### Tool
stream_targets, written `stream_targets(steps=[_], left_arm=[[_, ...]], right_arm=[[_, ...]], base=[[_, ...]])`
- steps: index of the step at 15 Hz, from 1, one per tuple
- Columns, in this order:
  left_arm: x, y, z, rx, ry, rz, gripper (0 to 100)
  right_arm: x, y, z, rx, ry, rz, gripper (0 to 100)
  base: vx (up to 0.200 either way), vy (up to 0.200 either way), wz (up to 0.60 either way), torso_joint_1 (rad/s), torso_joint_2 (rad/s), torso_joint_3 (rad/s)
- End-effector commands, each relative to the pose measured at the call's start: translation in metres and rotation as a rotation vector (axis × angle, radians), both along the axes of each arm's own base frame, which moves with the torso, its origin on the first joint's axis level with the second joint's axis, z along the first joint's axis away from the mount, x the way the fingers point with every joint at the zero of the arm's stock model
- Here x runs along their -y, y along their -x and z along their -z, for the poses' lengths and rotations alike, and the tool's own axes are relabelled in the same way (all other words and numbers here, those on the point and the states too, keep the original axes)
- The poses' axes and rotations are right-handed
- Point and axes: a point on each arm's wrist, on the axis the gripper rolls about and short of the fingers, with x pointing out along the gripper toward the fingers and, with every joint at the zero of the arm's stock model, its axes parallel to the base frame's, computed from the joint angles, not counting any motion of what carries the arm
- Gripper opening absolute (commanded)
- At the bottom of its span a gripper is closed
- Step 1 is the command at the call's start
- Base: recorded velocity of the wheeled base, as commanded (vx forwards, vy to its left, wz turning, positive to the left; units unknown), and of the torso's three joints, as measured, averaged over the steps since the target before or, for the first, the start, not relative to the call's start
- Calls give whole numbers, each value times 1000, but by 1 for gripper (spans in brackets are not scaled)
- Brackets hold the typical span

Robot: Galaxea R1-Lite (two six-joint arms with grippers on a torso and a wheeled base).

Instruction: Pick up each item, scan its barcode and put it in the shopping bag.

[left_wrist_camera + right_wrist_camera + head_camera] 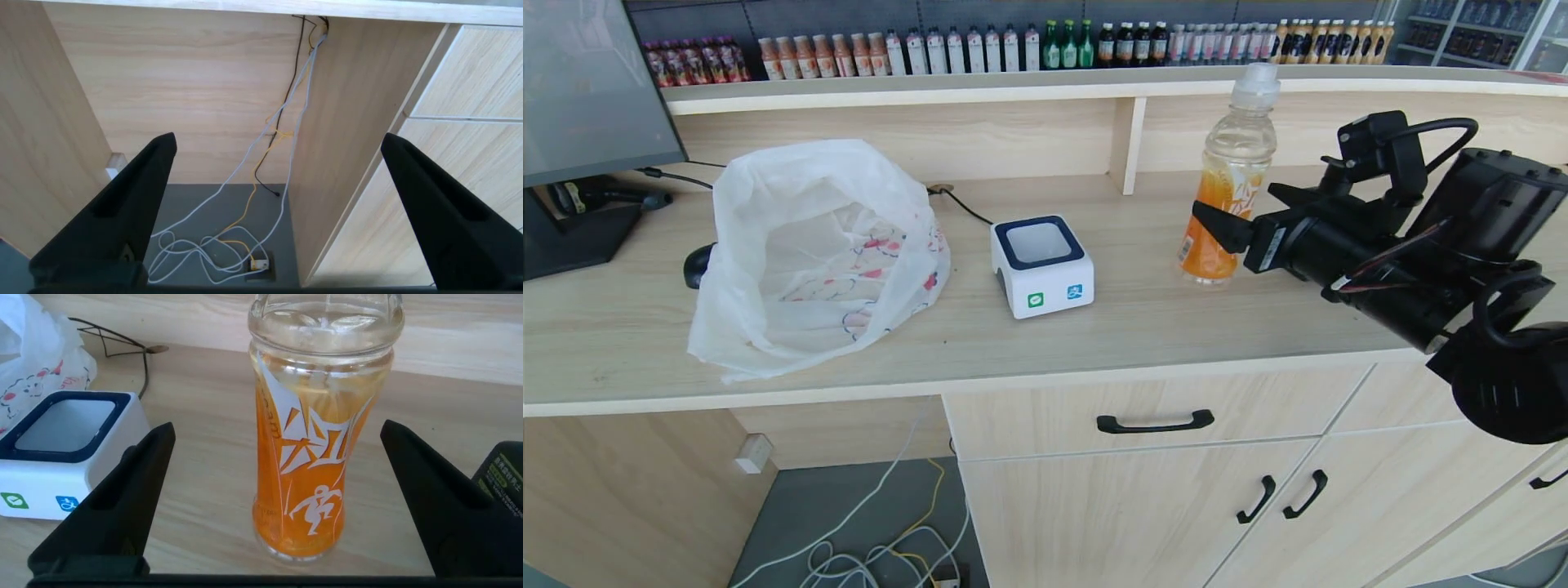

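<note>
An orange drink bottle [1229,184] with a clear neck and white cap stands upright on the wooden counter [1143,318], right of centre. My right gripper [1245,208] is level with its lower half, open. In the right wrist view the bottle [323,457] stands in line with the wide gap of the right gripper [278,429], and neither finger touches it. The white scanner box [1041,265] sits mid-counter. A white shopping bag [817,253] stands open to its left. My left gripper [278,139] hangs open below the counter, holding nothing.
A monitor [592,82] and a black mouse [696,265] occupy the counter's left end. A raised shelf with a divider [1127,143] runs behind. Drawers and cabinet doors [1156,420] lie below the front edge. Loose cables [245,220] trail on the floor.
</note>
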Motion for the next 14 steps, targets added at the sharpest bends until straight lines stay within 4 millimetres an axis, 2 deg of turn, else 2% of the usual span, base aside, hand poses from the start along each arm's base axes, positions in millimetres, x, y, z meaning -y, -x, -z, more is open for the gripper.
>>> stream_targets(steps=[1,9,14], left_arm=[[0,0,0,1,0,0,100],[0,0,0,1,0,0,100],[0,0,0,1,0,0,100]], right_arm=[[-3,-11,3,-3,1,2,100],[-9,-31,1,18,-9,35,100],[-12,-45,-3,42,-32,130,100]], base=[[0,0,0,0,0,0],[0,0,0,0,0,0],[0,0,0,0,0,0]])
